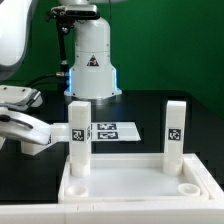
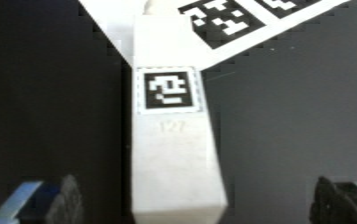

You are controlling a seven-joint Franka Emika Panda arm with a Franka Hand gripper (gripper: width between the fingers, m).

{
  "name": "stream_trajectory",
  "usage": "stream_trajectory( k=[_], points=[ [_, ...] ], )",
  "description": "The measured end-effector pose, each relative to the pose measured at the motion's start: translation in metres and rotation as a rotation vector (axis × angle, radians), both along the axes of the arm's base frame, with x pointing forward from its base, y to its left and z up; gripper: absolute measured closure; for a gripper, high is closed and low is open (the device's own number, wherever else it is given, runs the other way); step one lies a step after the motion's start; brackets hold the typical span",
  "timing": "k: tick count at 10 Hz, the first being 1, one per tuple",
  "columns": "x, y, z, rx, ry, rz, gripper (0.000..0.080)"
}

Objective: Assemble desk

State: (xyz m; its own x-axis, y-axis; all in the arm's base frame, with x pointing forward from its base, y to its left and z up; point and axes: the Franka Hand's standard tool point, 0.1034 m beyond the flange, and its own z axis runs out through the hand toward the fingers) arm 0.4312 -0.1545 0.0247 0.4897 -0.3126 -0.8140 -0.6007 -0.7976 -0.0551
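Observation:
The white desk panel [image 1: 130,185] lies flat at the front, rim up, with open round sockets at its near corners. Two white legs with square tags stand upright in its far corners: the left leg [image 1: 79,135] and the right leg [image 1: 175,130]. My gripper [image 1: 60,133] reaches in from the exterior view's left at the left leg's height. In the wrist view a third leg [image 2: 171,140] lies on the table between my dark fingertips [image 2: 47,200]. My gripper [image 2: 196,202] is open there, with a gap on each side of the leg.
The marker board [image 1: 115,131] lies on the black table behind the panel and shows in the wrist view [image 2: 228,15]. The white robot base [image 1: 90,60] stands at the back. A green wall closes the back.

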Motion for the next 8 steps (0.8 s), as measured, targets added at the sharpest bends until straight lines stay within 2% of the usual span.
stream_trajectory(
  k=[2,5,6,7,8],
  points=[
    [-0.0124,0.0088,-0.0163,-0.007,0.068,-0.043,0.0151],
    [-0.0145,0.0090,-0.0177,-0.009,0.076,-0.043,0.0178],
    [-0.0146,0.0091,-0.0177,-0.009,0.076,-0.043,0.0360],
    [-0.0146,0.0090,-0.0177,-0.009,0.076,-0.043,0.0360],
    [-0.0145,0.0090,-0.0177,-0.009,0.076,-0.043,0.0517]
  ],
)
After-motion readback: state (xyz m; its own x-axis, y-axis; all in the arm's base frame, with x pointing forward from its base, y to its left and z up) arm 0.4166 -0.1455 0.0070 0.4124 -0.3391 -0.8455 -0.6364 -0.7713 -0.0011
